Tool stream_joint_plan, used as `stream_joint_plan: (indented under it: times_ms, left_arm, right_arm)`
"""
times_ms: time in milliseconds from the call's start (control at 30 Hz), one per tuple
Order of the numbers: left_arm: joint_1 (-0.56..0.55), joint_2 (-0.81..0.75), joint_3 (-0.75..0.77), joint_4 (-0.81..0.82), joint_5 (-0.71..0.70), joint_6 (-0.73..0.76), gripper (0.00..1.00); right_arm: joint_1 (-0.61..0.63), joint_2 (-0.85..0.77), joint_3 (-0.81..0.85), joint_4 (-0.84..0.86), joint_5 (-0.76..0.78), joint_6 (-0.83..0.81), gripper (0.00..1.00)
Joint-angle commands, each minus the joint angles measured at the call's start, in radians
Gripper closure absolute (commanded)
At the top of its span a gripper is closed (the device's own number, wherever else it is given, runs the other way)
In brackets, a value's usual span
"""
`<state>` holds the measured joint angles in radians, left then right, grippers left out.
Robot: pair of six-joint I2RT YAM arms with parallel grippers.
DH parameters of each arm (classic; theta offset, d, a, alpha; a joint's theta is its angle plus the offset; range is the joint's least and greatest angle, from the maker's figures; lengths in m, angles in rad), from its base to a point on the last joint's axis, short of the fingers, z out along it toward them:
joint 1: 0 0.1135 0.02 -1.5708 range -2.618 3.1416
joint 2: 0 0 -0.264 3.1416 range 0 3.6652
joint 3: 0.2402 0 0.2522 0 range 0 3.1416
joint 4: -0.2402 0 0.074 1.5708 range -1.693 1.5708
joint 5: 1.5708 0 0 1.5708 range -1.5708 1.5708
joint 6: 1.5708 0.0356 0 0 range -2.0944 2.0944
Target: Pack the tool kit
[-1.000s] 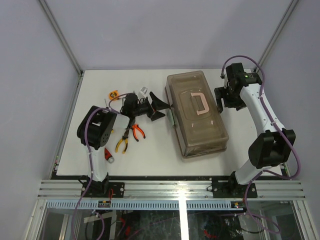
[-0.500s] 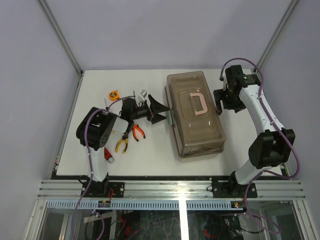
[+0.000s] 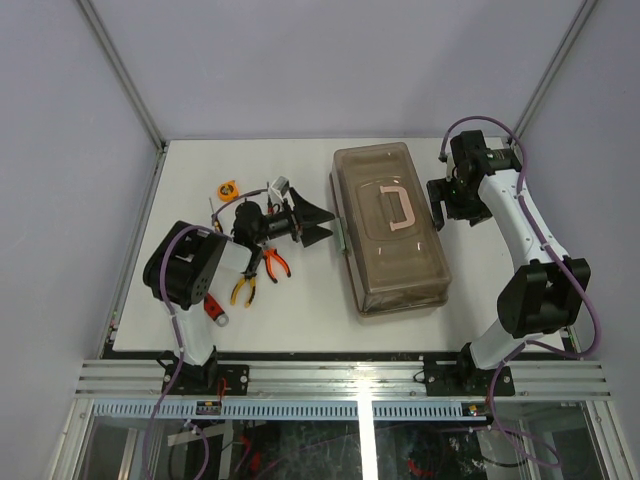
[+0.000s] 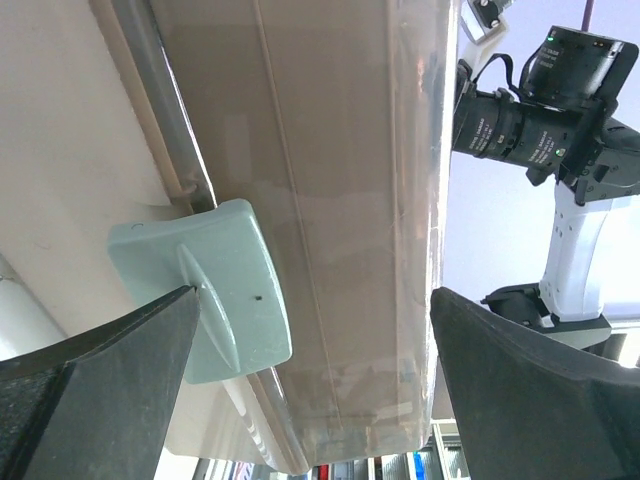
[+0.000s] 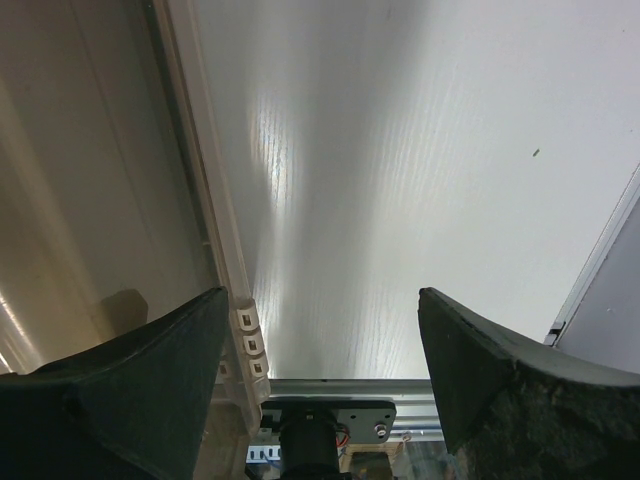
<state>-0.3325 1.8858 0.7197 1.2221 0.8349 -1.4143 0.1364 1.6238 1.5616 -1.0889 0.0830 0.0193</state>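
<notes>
— Toolbox [image 3: 392, 228]: where is it?
— Right of centre on the tabletop [image 3: 300, 315], lid shut, pink handle on top.
— And the arms?
— The left arm [image 3: 190, 262] is folded low and reaches sideways, jaws spread wide, one of them right at the green latch [image 4: 215, 290]. The right arm [image 3: 520, 225] arches high by the box's far right side, jaws open and empty.
— Anything unclear?
— Whether that jaw touches the latch. Pliers [image 3: 275, 264] and a tape measure [image 3: 228, 188] show; the small things beside the left arm are hard to make out.
</notes>
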Motion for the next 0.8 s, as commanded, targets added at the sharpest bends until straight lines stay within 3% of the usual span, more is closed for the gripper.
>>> stream_joint_plan:
  times_ms: [0, 333, 767]
  left_arm:
    - [0.000, 0.023, 0.004, 0.109, 0.021, -0.022, 0.03]
    - [0.041, 0.011, -0.055, 0.039, 0.036, 0.052, 0.02]
    - [-0.035, 0.131, 0.015, 0.087, 0.018, 0.027, 0.02]
  right_arm:
    - [0.012, -0.044, 0.004, -0.025, -0.040, 0.001, 0.16]
    - [0.010, -0.053, 0.005, -0.043, -0.018, -0.016, 0.15]
    - [0.011, -0.062, 0.001, -0.046, -0.017, -0.015, 0.15]
